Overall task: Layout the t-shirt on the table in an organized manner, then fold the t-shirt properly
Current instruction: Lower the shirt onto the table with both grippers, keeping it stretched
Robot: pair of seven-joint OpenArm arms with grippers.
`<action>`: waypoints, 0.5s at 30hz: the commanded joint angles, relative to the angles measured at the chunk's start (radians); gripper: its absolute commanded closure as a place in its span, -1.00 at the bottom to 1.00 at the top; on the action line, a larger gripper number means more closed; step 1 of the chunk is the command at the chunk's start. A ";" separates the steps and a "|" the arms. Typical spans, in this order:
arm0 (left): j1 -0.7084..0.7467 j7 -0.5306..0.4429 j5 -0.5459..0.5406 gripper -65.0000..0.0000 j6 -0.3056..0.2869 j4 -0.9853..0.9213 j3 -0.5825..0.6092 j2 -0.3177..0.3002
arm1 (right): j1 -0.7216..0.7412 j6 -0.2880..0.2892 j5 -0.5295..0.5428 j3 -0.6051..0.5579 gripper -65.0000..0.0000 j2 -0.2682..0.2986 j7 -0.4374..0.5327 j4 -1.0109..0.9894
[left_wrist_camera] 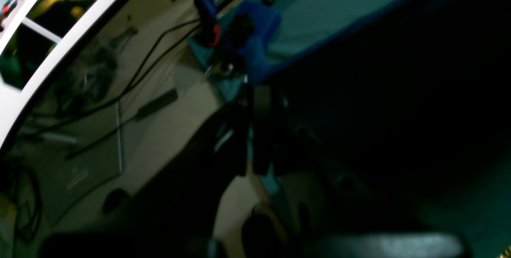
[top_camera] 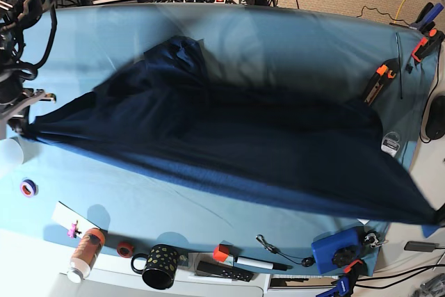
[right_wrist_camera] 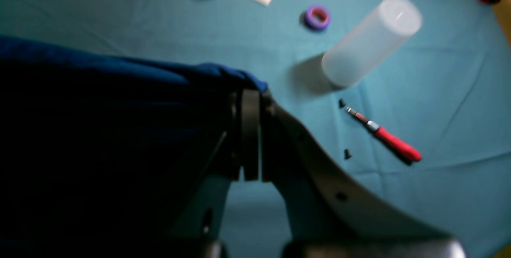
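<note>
The dark navy t-shirt (top_camera: pixel 229 144) hangs stretched in a wide band over the teal table (top_camera: pixel 278 39), from the left edge to the front right corner. In the base view my right gripper (top_camera: pixel 24 126) is shut on the shirt's left end. The right wrist view shows that gripper (right_wrist_camera: pixel 249 138) pinching the t-shirt's blue edge (right_wrist_camera: pixel 100 130) above the table (right_wrist_camera: pixel 439 90). My left gripper (left_wrist_camera: pixel 251 130) is shut on dark t-shirt fabric (left_wrist_camera: pixel 379 110) near the table's corner (left_wrist_camera: pixel 339 10). The view is too dark to show the fingertips. One sleeve bunches at the back (top_camera: pixel 177 50).
A translucent cup (right_wrist_camera: pixel 371 40), purple tape ring (right_wrist_camera: pixel 317 17), red screwdriver (right_wrist_camera: pixel 395 142) and small screws (right_wrist_camera: pixel 347 153) lie near my right gripper. A black mug (top_camera: pixel 158 266), orange bottle (top_camera: pixel 87 252), marker (top_camera: pixel 261 263) and blue box (top_camera: pixel 337 250) line the front edge. Orange clamps (top_camera: pixel 379 81) sit at the right.
</note>
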 commanded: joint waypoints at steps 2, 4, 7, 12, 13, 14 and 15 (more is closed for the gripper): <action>-0.059 -0.047 0.032 1.00 0.013 0.005 0.032 -0.002 | 0.027 -0.022 -0.030 -0.053 1.00 0.020 0.034 0.002; -0.092 -0.080 0.077 1.00 0.034 -0.001 0.080 0.026 | 0.059 -0.029 -0.075 -0.124 1.00 0.020 0.054 -0.010; -0.147 -0.100 0.121 1.00 0.039 -0.024 0.135 0.071 | 0.121 -0.054 -0.161 -0.222 1.00 0.020 0.098 -0.038; -0.254 -0.117 0.125 1.00 0.038 -0.135 0.203 0.146 | 0.265 -0.090 -0.244 -0.315 1.00 0.020 0.157 -0.174; -0.281 -0.128 0.125 1.00 0.037 -0.170 0.220 0.160 | 0.301 -0.090 -0.244 -0.324 1.00 0.020 0.165 -0.214; -0.312 -0.135 0.125 1.00 0.037 -0.205 0.235 0.174 | 0.340 -0.090 -0.243 -0.331 1.00 0.020 0.171 -0.258; -0.344 -0.138 0.129 1.00 0.037 -0.241 0.248 0.190 | 0.380 -0.089 -0.243 -0.336 1.00 0.020 0.180 -0.304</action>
